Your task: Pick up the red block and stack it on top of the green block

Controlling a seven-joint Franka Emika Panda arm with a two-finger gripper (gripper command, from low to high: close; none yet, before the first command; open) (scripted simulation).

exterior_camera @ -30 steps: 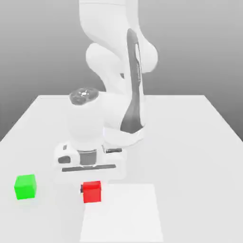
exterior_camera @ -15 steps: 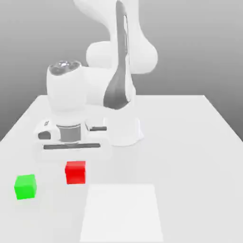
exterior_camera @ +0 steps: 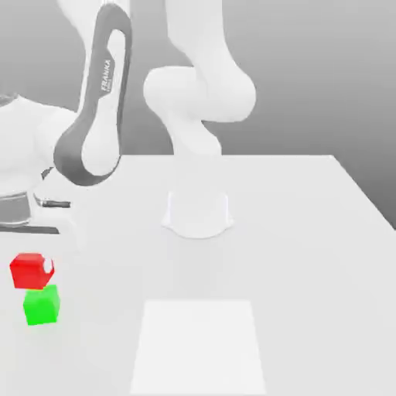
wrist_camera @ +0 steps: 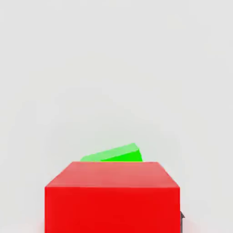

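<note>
- A white Franka Emika Panda arm (exterior_camera: 99, 128) with dark grey trim, lettered "FRANKA", reaches toward the exterior view's left.
- Its two-finger gripper (exterior_camera: 32, 268) is clamped on the bright-red cube (exterior_camera: 29, 271), holding it off the table.
- The red cube appears just above the bright-green cube (exterior_camera: 42, 305), slightly toward the exterior view's left; whether the two touch is unclear.
- The green cube sits on the pale tabletop (exterior_camera: 309, 271), near the exterior view's left edge.
- In the hand view, the red cube partly covers the green one, which lies at an angle to it.
- A flat white square (exterior_camera: 199, 348) lies on the tabletop, well apart from both cubes.
</note>
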